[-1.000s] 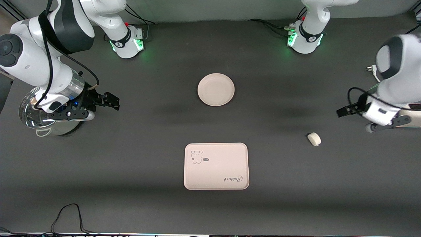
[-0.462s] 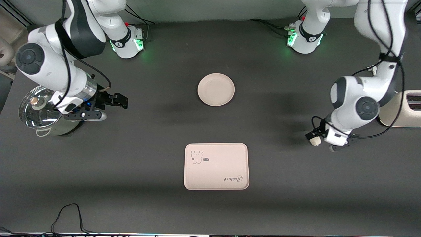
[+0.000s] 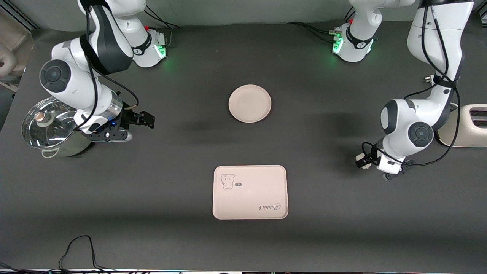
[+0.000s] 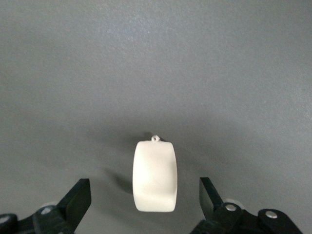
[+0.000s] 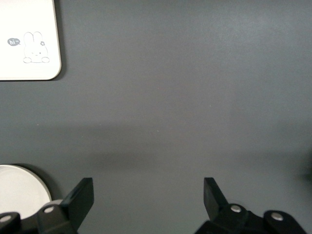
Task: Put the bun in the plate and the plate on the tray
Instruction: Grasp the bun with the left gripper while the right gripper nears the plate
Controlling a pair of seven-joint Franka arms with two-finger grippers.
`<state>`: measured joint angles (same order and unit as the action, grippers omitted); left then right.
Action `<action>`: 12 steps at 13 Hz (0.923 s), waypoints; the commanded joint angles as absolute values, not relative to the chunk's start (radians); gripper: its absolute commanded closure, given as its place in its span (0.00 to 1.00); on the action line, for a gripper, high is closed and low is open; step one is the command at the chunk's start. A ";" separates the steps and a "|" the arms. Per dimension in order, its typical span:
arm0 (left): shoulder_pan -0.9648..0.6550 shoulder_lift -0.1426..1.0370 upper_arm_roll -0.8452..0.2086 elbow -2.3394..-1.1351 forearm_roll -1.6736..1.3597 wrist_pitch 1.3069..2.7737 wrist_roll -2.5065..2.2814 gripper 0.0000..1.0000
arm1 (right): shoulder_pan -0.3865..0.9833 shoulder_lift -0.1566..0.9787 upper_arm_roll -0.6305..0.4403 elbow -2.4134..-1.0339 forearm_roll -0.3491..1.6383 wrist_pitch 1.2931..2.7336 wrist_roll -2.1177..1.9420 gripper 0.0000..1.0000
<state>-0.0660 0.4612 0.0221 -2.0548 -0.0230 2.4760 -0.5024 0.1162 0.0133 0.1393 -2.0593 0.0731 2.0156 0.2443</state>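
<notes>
The bun (image 3: 365, 163) lies on the dark table toward the left arm's end, a small white lump. My left gripper (image 3: 361, 161) is low over it and open. In the left wrist view the bun (image 4: 154, 176) lies between the two fingers, with a gap on each side, and my left gripper (image 4: 145, 204) is not touching it. The round plate (image 3: 249, 103) sits empty mid-table, farther from the front camera than the tray (image 3: 250, 192). My right gripper (image 3: 146, 120) is open and empty above the table beside the pot. The right wrist view shows my right gripper (image 5: 148, 204), the tray's corner (image 5: 27, 44) and the plate's edge (image 5: 19, 190).
A cream-white pot with a glass lid (image 3: 49, 127) stands at the right arm's end of the table. A cream toaster (image 3: 470, 127) stands at the left arm's end. A black cable (image 3: 78, 247) lies near the front edge.
My left arm has swung down and brought its open gripper over the bun. My right gripper has drifted a little toward the table's middle, away from the pot.
</notes>
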 commanded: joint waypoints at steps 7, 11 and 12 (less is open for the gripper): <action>-0.064 0.499 0.021 -2.048 -0.034 2.546 -0.506 0.89 | 0.209 0.021 0.199 -2.141 0.135 2.107 0.270 0.00; -0.064 0.505 0.020 -2.048 -0.034 2.546 -0.509 0.84 | 0.209 0.075 0.276 -2.157 0.198 2.204 0.317 0.00; -0.064 0.505 0.021 -2.048 -0.034 2.546 -0.509 0.84 | 0.213 0.093 0.287 -2.157 0.198 2.227 0.324 0.00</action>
